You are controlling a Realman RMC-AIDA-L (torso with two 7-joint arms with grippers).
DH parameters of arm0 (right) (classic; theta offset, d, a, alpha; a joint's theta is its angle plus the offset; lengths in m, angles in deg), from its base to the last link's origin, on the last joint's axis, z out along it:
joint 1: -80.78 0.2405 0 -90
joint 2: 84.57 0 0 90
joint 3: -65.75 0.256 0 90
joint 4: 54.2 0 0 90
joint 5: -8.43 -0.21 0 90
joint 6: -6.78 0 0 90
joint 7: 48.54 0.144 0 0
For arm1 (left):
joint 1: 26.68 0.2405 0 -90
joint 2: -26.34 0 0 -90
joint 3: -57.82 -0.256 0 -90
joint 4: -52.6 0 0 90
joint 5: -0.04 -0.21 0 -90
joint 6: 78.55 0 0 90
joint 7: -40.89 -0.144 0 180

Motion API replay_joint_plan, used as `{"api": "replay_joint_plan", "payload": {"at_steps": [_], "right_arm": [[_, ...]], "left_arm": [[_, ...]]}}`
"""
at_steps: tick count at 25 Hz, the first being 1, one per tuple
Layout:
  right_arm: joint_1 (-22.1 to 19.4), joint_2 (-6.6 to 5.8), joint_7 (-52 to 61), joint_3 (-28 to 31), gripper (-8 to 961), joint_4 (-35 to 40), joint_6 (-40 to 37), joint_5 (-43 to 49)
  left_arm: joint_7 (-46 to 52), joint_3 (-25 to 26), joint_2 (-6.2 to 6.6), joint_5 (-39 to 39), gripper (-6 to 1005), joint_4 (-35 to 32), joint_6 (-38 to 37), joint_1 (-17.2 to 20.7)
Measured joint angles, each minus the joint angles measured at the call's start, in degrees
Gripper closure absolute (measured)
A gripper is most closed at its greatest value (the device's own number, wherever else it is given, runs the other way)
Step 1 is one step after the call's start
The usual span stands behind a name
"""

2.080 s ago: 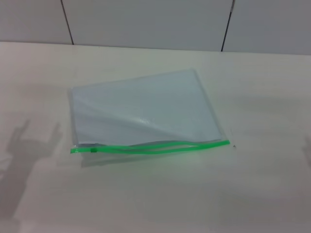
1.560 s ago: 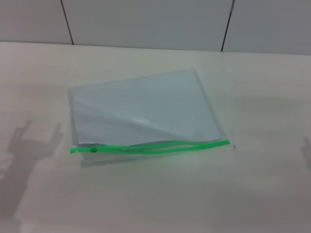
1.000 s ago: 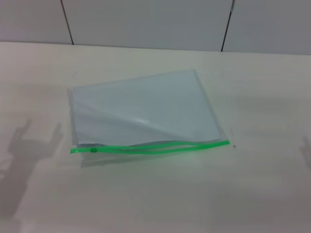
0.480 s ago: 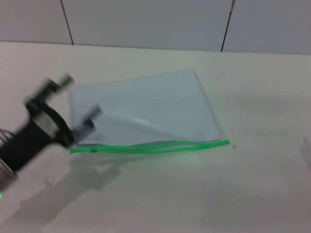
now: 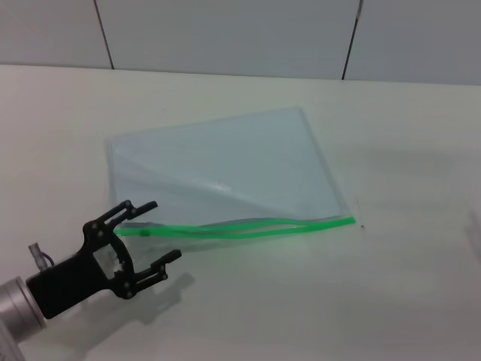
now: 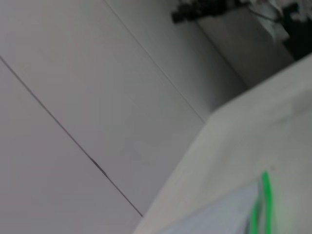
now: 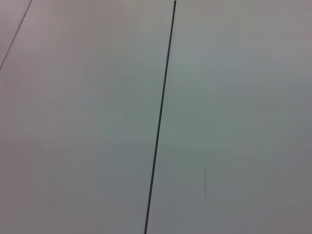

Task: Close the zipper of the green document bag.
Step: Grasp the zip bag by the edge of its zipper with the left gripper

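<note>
The green document bag [image 5: 225, 162] lies flat on the pale table [image 5: 391, 286], a translucent blue-grey pouch with its near edge towards me. The bright green zipper [image 5: 248, 226] runs along that near edge, and its two strips gape apart around the middle. The small darker slider [image 5: 145, 232] sits near the strip's left end. My left gripper [image 5: 165, 230] reaches in from the lower left and is open, one finger on each side of the zipper's left end around the slider. How high it hangs above the bag I cannot tell. The left wrist view catches the bag's corner and green strip [image 6: 265, 195]. My right gripper is out of view.
A grey panelled wall [image 5: 225, 30] with dark seams stands behind the table's far edge. The right wrist view holds only wall panel [image 7: 219, 117] and a seam.
My left arm swept in from the left. Half a second ago it was over the bag's left edge; now it sits lower and nearer, open around the zipper's left end. The bag has not moved.
</note>
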Motion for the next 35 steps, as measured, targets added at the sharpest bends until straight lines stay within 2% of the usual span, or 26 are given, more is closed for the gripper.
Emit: {"api": "replay_joint_plan", "payload": {"at_steps": [16,35], "right_arm": [[-0.13,0.0,-0.3,0.0,276,0.1,0.0,-0.27],[-0.07,0.0,-0.03,0.0,283,0.1,0.0,0.09]], "left_arm": [[-1.01,0.81,0.16,1.85,226,1.98,5.62,0.72],[-3.59,0.78,0.12,4.2,229,1.95,12.92,-2.66]]}}
